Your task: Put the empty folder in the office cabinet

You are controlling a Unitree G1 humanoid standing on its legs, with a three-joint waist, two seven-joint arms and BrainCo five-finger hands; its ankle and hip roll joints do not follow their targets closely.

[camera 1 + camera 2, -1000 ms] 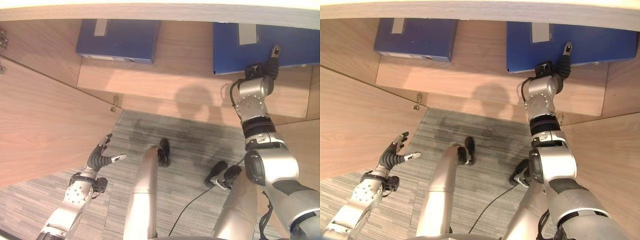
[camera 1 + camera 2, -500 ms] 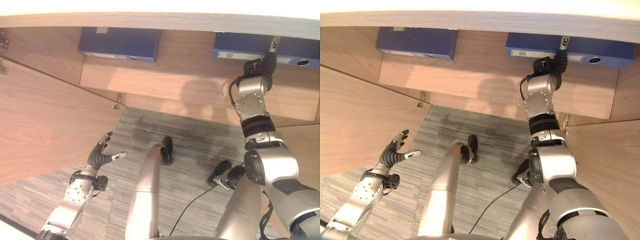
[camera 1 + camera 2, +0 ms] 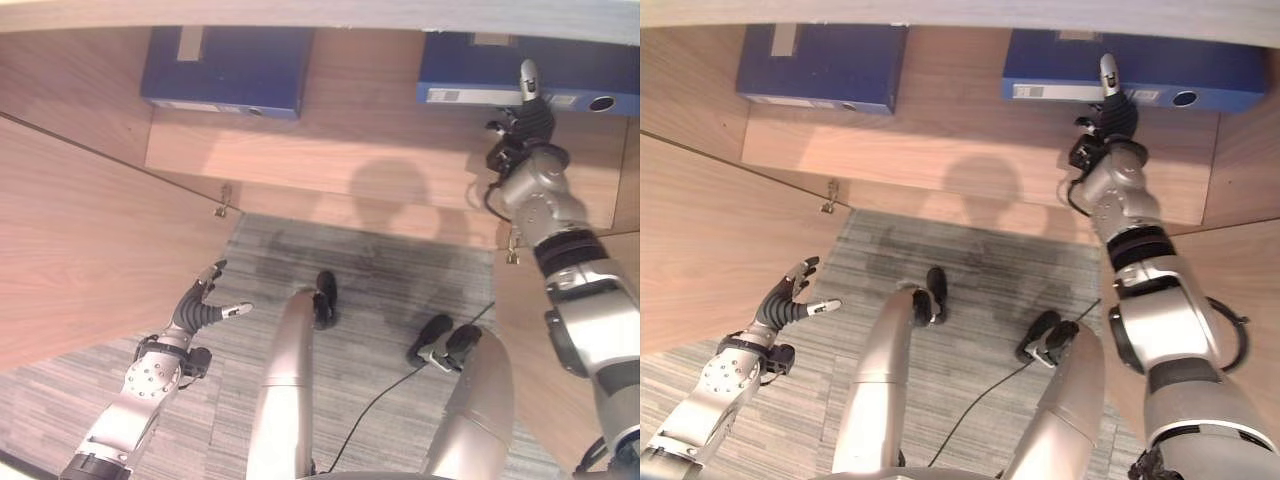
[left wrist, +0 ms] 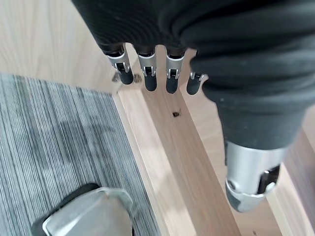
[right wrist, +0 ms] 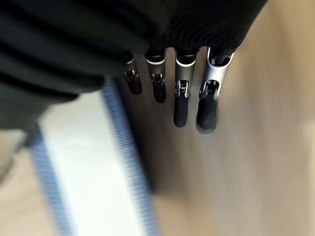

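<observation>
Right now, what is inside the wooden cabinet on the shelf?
Two blue folders lie flat on the light wooden cabinet shelf: one blue folder at left, another at right with the right hand, fingers straight, at its front edge. Their far ends are hidden under the cabinet top.

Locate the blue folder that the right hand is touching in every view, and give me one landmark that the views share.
Left eye view: blue folder lies at the top right on the cabinet shelf, the right hand at its front edge.
Right eye view: same folder, top, right of centre, right hand at its edge.
Left wrist view: not in it.
Right wrist view: I cannot tell.
Shared landmark: the second blue folder at the top left in both eye views.
</observation>
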